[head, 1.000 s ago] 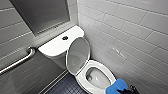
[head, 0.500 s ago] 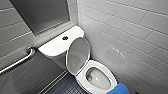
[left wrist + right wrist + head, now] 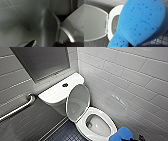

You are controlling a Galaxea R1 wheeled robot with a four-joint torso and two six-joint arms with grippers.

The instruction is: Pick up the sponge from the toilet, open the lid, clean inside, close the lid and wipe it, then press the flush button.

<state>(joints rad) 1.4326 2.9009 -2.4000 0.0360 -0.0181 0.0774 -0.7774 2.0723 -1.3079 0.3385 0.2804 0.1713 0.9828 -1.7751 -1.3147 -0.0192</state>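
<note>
The white toilet (image 3: pixel 81 125) stands in a corner with its lid (image 3: pixel 78 102) raised and leaning back against the tank, so the bowl is uncovered. The dark flush button (image 3: pixel 65 85) sits in the middle of the tank top. The bright blue sponge (image 3: pixel 121 134) hangs just past the bowl's near right rim, and my right gripper (image 3: pixel 128 139) is shut on it. In the right wrist view the sponge (image 3: pixel 140 22) looms large in front of the raised lid (image 3: pixel 94 22) and the bowl (image 3: pixel 114 23). My left gripper (image 3: pixel 48 44) is open beside grey curved surfaces.
A metal grab bar (image 3: pixel 17 109) runs along the left wall. White tiled wall (image 3: pixel 130 84) closes in tightly on the toilet's right. Dark small-tiled floor (image 3: pixel 65 134) lies left of the bowl. A grey recessed panel (image 3: pixel 42 62) sits above the tank.
The sponge has drifted slightly to the right in the head view. The lid and everything else stay as they were.
</note>
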